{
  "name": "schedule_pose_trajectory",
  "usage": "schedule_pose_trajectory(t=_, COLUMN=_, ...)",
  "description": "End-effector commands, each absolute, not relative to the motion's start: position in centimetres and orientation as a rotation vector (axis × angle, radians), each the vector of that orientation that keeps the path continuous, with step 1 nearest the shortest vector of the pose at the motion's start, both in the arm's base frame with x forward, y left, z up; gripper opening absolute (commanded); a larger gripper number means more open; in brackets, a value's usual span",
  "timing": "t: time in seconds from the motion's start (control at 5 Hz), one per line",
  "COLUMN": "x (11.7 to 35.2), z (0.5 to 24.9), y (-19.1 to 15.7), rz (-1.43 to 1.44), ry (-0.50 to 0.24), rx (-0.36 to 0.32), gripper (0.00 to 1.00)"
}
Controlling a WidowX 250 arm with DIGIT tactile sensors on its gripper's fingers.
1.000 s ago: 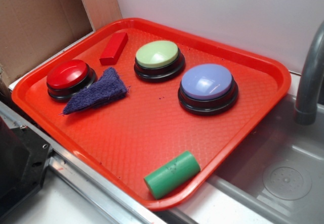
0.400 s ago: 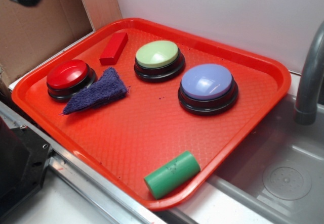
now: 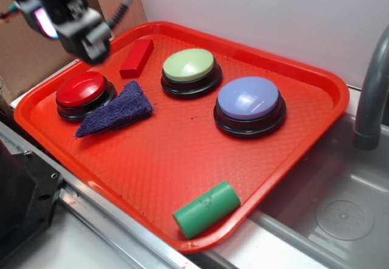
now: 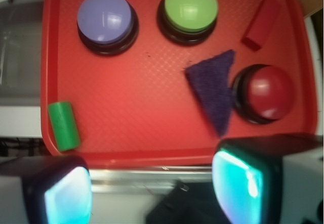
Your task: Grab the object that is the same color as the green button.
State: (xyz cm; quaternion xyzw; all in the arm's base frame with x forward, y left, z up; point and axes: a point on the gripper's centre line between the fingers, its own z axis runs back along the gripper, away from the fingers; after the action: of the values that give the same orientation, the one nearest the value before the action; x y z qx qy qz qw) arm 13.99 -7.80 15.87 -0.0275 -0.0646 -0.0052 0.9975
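The green cylinder (image 3: pixel 206 209) lies on its side at the near right corner of the red tray (image 3: pixel 182 153). In the wrist view the cylinder (image 4: pixel 64 125) is at the lower left of the tray (image 4: pixel 147 107). The green button (image 3: pixel 189 65) stands at the back middle of the tray and shows in the wrist view (image 4: pixel 191 6) too. My gripper (image 3: pixel 82 35) hangs high over the tray's left back corner, far from the cylinder. In the wrist view the gripper (image 4: pixel 152 193) is open, with nothing between its pads.
On the tray stand a red button (image 3: pixel 81 90), a purple triangular scrubber (image 3: pixel 115 110), a red block (image 3: pixel 137 57) and a lavender button (image 3: pixel 249 99). A steel sink (image 3: pixel 340 214) with a grey faucet (image 3: pixel 371 99) lies right. Cardboard (image 3: pixel 24 62) stands behind left.
My gripper has come into the exterior view from the top left corner and moved right and down, over the tray's left back corner. Nothing on the tray has moved.
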Motion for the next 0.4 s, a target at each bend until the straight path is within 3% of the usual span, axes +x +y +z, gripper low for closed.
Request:
schedule_pose_trajectory(t=0.0, x=14.9, z=11.1, y=-11.7, rz=-0.029, ry=-0.157, rx=-0.131, gripper=1.0)
schedule_pose_trajectory(t=0.2, x=15.1, z=8.8, y=-13.2, rz=-0.08, ry=-0.127, rx=-0.148, gripper=1.0)
